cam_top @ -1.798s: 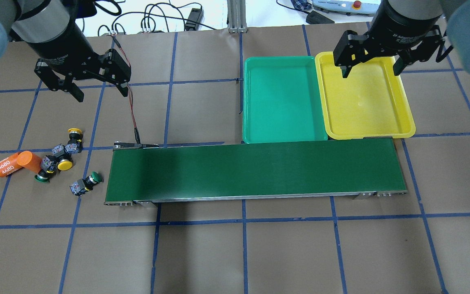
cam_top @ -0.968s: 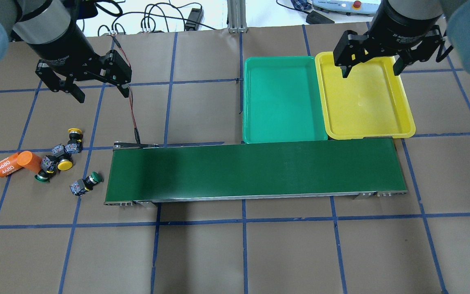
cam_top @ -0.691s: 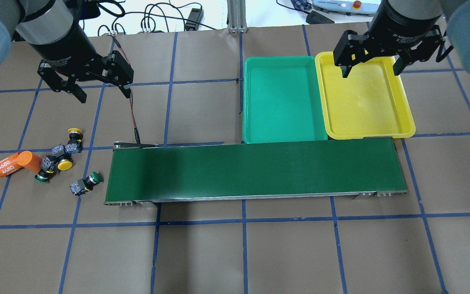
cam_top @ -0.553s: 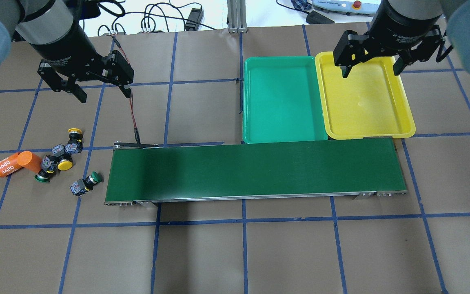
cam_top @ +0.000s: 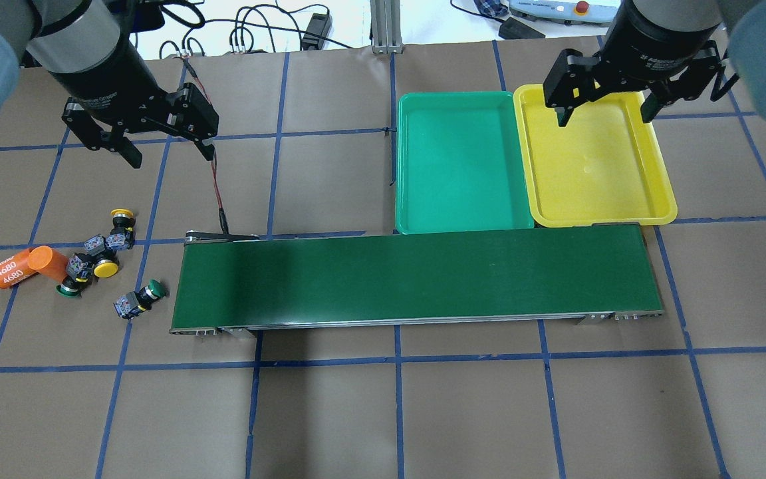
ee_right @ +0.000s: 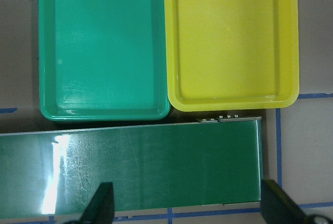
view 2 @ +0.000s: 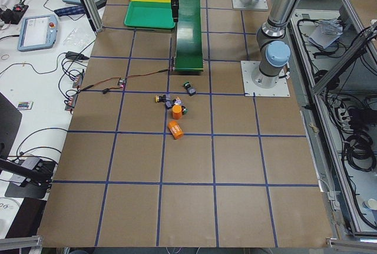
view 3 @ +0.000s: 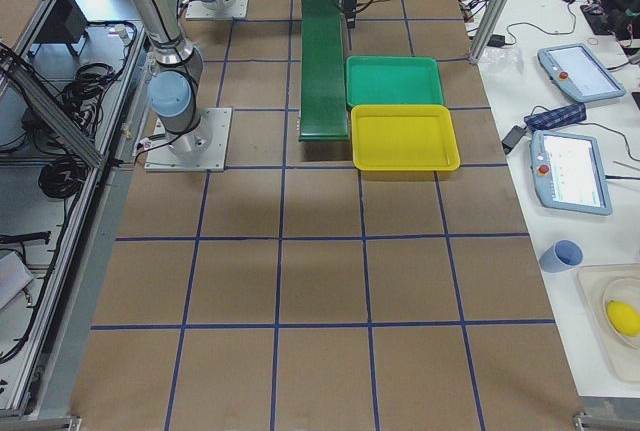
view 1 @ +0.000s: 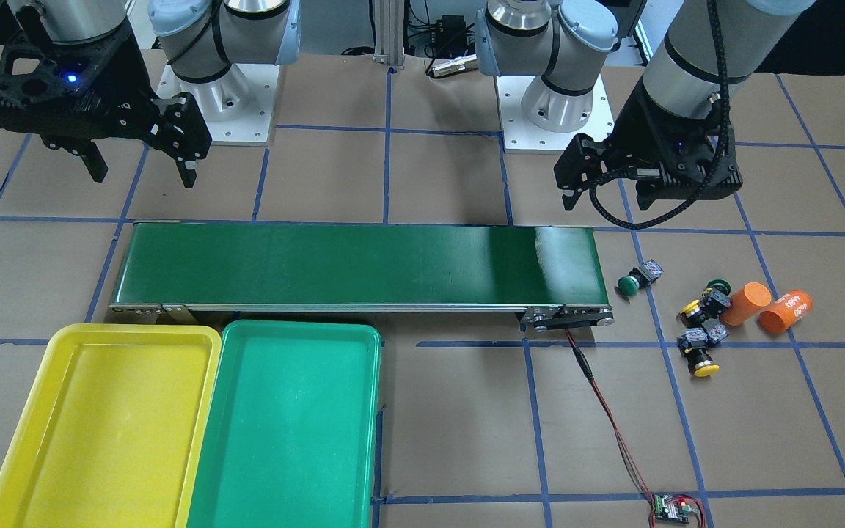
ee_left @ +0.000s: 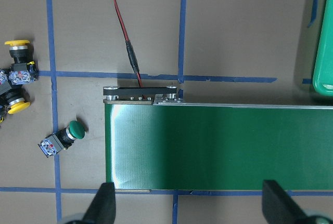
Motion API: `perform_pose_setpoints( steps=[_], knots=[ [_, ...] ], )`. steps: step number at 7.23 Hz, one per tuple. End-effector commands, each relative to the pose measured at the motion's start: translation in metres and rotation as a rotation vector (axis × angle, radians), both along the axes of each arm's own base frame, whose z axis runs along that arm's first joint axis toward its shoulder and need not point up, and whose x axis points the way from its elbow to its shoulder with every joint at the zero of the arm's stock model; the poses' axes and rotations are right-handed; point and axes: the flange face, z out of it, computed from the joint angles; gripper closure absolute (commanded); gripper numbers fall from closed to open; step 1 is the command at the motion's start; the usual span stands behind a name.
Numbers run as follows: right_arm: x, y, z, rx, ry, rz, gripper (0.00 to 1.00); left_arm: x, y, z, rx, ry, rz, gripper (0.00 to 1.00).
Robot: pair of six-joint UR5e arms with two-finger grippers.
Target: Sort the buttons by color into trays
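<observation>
Four buttons lie on the table off the conveyor's left end: a yellow one [cam_top: 121,223], a yellow one [cam_top: 105,269], a green one [cam_top: 67,287] and a green one [cam_top: 147,293] nearest the belt. They also show in the front view, the lone green one [view 1: 637,279] among them, and in the left wrist view [ee_left: 65,135]. My left gripper [cam_top: 170,153] is open and empty, high above the table behind the buttons. My right gripper [cam_top: 606,116] is open and empty above the yellow tray [cam_top: 596,166]. The green tray [cam_top: 463,163] stands beside it. Both trays hold nothing.
A long dark-green conveyor belt [cam_top: 416,279] runs across the middle, its right end against the trays. Two orange cylinders [view 1: 749,303] [view 1: 785,312] touch the button cluster; one is printed 4680 [cam_top: 10,271]. A red-black wire [cam_top: 213,179] runs from the belt's left end.
My left gripper has drifted slightly to the right, still open. The right gripper, buttons and trays have not moved.
</observation>
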Motion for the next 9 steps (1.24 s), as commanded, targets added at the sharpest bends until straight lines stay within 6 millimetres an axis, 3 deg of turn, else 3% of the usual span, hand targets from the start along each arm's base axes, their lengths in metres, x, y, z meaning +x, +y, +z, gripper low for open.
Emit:
perform_pose_setpoints(
  steps=[1, 2, 3, 4, 6, 8, 9],
  knots=[
    [0.000, 0.000, 0.000, 0.000, 0.000, 0.000, 0.00, -0.003, 0.016, 0.021, -0.038, 0.012, -0.017, 0.00],
    [0.000, 0.000, 0.000, 0.002, 0.000, 0.000, 0.00, -0.002, 0.019, 0.024, -0.044, 0.008, -0.015, 0.00],
    [0.000, 0.000, 0.000, 0.002, 0.000, 0.000, 0.00, 0.015, 0.008, 0.008, -0.010, 0.003, -0.003, 0.00],
    [0.000, 0.000, 0.000, 0.000, 0.000, 0.000, 0.00, 0.044, -0.002, -0.012, 0.020, 0.012, 0.008, 0.00],
    [0.000, 0.000, 0.000, 0.000, 0.000, 0.000, 0.00, 0.156, 0.000, -0.050, 0.077, 0.045, 0.032, 0.00],
    [0.000, 0.000, 0.000, 0.000, 0.000, 0.000, 0.00, 0.262, -0.002, -0.091, 0.026, 0.033, 0.025, 0.00],
    [0.000, 0.000, 0.000, 0.000, 0.000, 0.000, 0.00, 0.300, -0.007, -0.113, 0.012, 0.030, -0.067, 0.00]
  ],
)
